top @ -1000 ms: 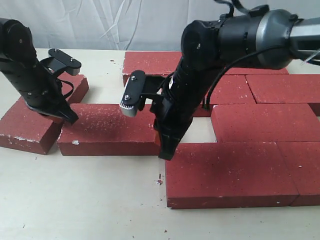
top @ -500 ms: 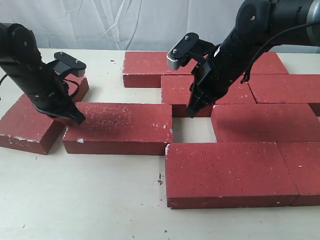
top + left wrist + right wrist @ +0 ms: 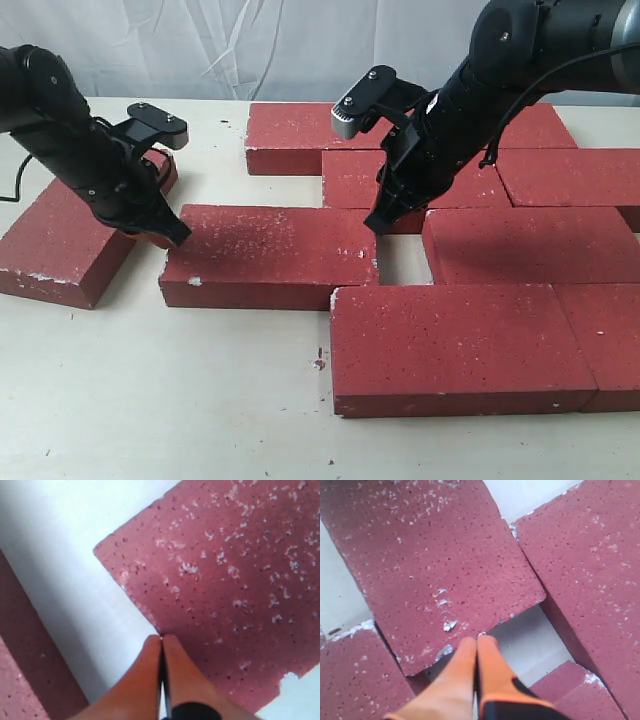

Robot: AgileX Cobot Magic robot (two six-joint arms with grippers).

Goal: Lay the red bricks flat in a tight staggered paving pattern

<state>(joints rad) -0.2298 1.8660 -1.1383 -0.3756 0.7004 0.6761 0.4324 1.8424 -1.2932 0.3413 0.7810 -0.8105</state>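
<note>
Several red bricks lie flat. A laid group (image 3: 530, 243) fills the right side, with a front brick (image 3: 455, 345) nearest the camera. A loose brick (image 3: 270, 258) lies left of it, a small gap (image 3: 400, 258) away from the group. My left gripper (image 3: 180, 237) is shut, tips against that brick's left end; the left wrist view shows the gripper (image 3: 161, 637) at the brick's (image 3: 235, 570) edge. My right gripper (image 3: 372, 222) is shut and holds nothing, at the brick's far right corner. In the right wrist view the gripper (image 3: 477, 639) is beside the gap (image 3: 535, 640).
One more brick (image 3: 60, 245) lies slanted at the far left, behind my left arm. Bare pale table (image 3: 160, 400) runs along the front. A white cloth backdrop (image 3: 250, 45) closes off the far side.
The left gripper has slid the loose brick to the right, narrowing the gap. The right gripper rose out of the gap a second ago and has barely moved since.
</note>
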